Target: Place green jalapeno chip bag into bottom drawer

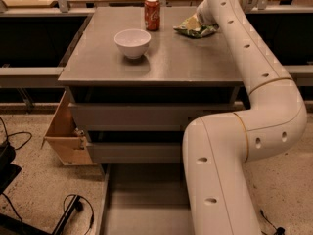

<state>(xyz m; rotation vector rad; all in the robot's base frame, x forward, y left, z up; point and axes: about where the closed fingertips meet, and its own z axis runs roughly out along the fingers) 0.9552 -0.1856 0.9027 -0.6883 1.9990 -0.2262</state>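
view from above and in front of a grey counter (171, 65) with three grey drawers below it. the white arm (220, 180) enters at the bottom of the frame right of centre, rises as a thick segment, folds sharply at an elbow at the right middle, then runs as a long segment up and to the left over the counter's right edge. its wrist ends in the upper right of the frame, where the hand (198, 19) meets the green jalapeno chip bag (194, 30). the wrist hides most of the hand, so it cannot be told whether the hand is open or closed.

the bag lies on the far right part of the counter top, crinkled, touching the hand. a red soda can (152, 13) stands upright just left of the bag; a white bowl (132, 42) sits nearer the camera, left of centre.

the bottom drawer (142, 199) is pulled out at the bottom centre, its right part covered by the arm. a tan wooden box (63, 136) sits at the left, beside the upper drawers.
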